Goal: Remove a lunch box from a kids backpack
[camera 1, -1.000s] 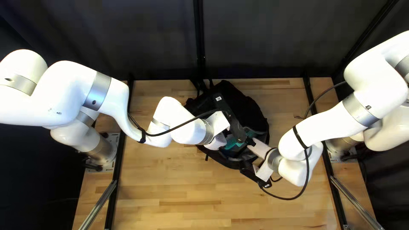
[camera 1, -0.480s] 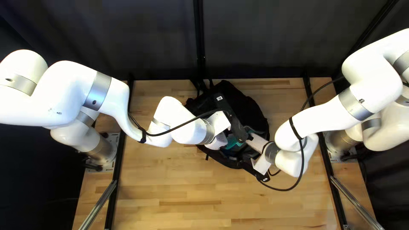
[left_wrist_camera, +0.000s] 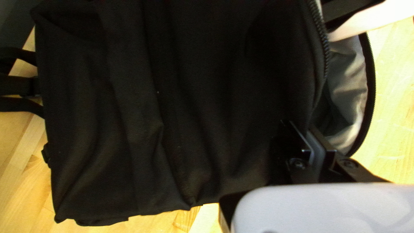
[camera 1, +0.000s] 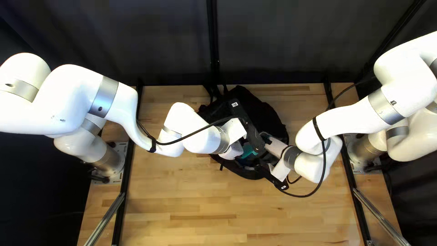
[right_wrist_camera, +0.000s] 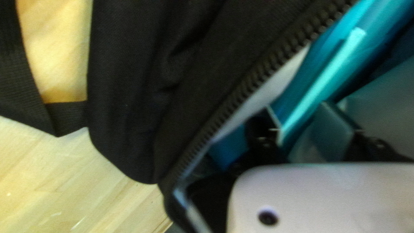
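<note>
Backpack [camera 1: 268, 116], black and slackly creased, lies near the middle of the table toward its far edge, its mouth open between the two arms. In the left wrist view its cloth falls in long soft folds, and a coarse dark zipper [left_wrist_camera: 324, 51] edges the opening, with pale grey, rumpled lining [left_wrist_camera: 345, 73] beyond. Dark straps [left_wrist_camera: 19, 86] stick out past the bag's other side over bare wood. Inside the bag, a smooth turquoise item [right_wrist_camera: 319, 73] shows a lighter, straight edge, and a patch of deeper blue [right_wrist_camera: 230, 149] sits near the zipper; I cannot tell whether either is the lunch box. The left gripper [camera 1: 233, 151] is at the bag's mouth, and in the left wrist view the left gripper [left_wrist_camera: 309, 138] is closed on the backpack's cloth just beside the zipper. The right gripper [camera 1: 275, 146] reaches into the mouth from the opposite side; in the right wrist view its fingers stand apart, with part of the turquoise item between them. Under the bag, the table [camera 1: 191, 196] is light wood in narrow strips, with some browner pieces and a soft sheen. Behind its far edge hangs a dark curtain [camera 1: 282, 41], crossed by a black upright post [camera 1: 213, 41], and silver rails [camera 1: 105, 218] slant along both sides.
</note>
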Robot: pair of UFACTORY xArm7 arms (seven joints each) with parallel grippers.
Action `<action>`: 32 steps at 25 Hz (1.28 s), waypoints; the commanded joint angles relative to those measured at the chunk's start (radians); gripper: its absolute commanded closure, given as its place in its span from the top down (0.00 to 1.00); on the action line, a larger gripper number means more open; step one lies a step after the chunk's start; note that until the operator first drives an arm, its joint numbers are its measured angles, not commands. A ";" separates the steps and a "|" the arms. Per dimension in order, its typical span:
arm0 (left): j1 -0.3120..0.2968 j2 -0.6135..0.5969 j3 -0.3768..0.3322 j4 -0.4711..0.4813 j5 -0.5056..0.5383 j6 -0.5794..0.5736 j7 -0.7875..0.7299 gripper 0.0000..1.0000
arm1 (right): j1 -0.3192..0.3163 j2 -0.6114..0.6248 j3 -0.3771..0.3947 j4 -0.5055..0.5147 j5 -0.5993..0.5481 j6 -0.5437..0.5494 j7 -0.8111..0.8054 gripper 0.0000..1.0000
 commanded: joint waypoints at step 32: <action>0.003 0.002 0.003 -0.007 -0.012 -0.015 0.010 0.00 | 0.075 -0.206 0.040 0.052 0.291 0.186 -0.220 0.00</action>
